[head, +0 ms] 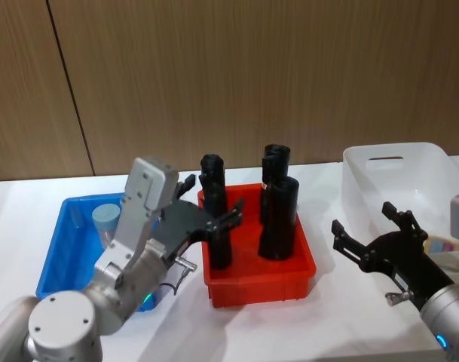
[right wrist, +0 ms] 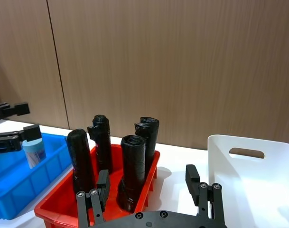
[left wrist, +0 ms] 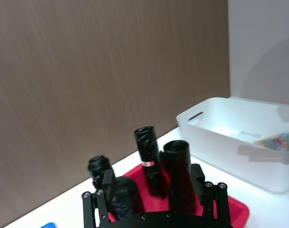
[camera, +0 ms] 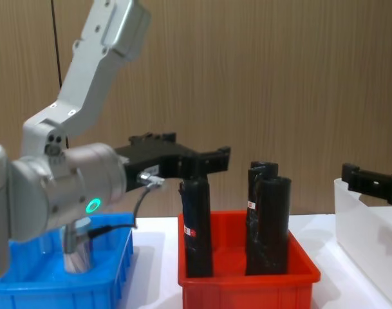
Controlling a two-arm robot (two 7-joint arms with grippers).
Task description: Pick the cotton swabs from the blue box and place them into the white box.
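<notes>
One swab jar (head: 106, 219) stands upright in the blue box (head: 63, 256), near the box's back wall. It is clear and has a pale blue lid. The blue box sits on the robot's left side of the white table (head: 18, 204).

The left claw (head: 212, 197) hangs in the air just to the right of the blue box, over the left edge of the red box (head: 289, 275). Its fingers are spread wide and hold nothing. It is not touching the jar.

The red box is in the middle, between the blue box and the white box (head: 421, 170). Four tall black rolls (head: 278, 219) stand up in it.

The white box is on the right and is taller than the other two. A small colourful thing (left wrist: 277, 141) lies on its floor, and I cannot tell what it is. The right claw (head: 362, 219) hangs by the near left corner of the white box. Its fingers are spread too, and they hold nothing.

A brown wooden wall (head: 252, 75) stands behind the table.
</notes>
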